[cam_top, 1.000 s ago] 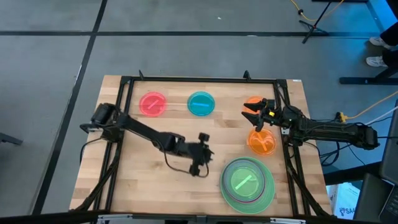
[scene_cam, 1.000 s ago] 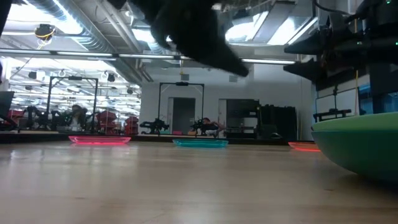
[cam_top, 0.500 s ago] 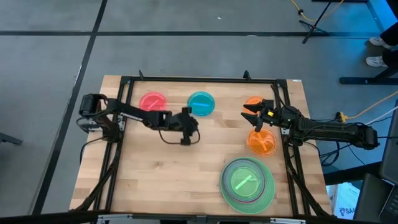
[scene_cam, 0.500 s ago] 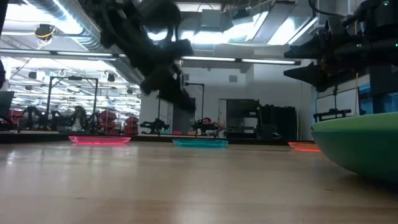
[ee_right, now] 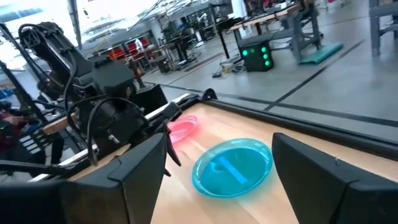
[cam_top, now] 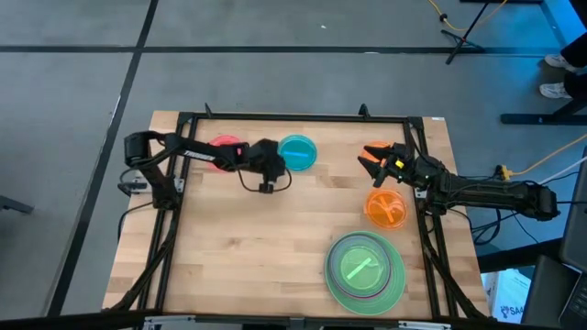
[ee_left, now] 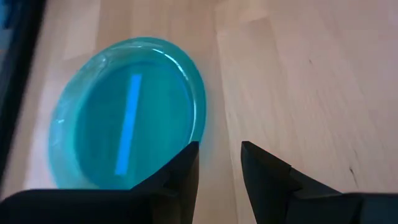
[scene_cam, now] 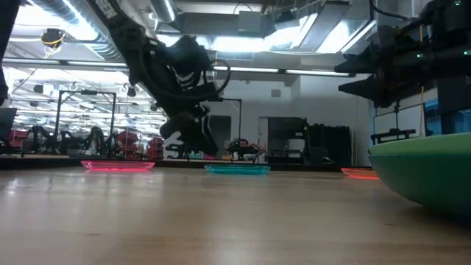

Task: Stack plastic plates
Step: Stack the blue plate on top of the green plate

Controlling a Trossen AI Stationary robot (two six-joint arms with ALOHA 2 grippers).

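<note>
In the high view my left gripper (cam_top: 275, 167) is open by a narrow gap beside the near-left rim of the small teal plate (cam_top: 296, 153), above the table. The left wrist view shows that teal plate (ee_left: 127, 140) just beyond the fingertips (ee_left: 219, 155). The pink plate (cam_top: 223, 151) lies partly under the left arm. My right gripper (cam_top: 369, 159) hangs wide open over one orange plate (cam_top: 376, 147). A second orange plate (cam_top: 385, 209) lies nearer. At the near right stands a stack (cam_top: 365, 268) of large green plates, with magenta showing and lime on top.
A black frame (cam_top: 293, 118) runs around the tabletop, with rails along both sides. Bare wood lies across the middle and near left (cam_top: 238, 257). In the low view the green stack (scene_cam: 427, 173) bulks at the right. Beyond the far edge the room holds other tables and equipment.
My left gripper has swung from the middle of the table toward the far edge and come down close beside the teal plate. The plates lie where they were.
</note>
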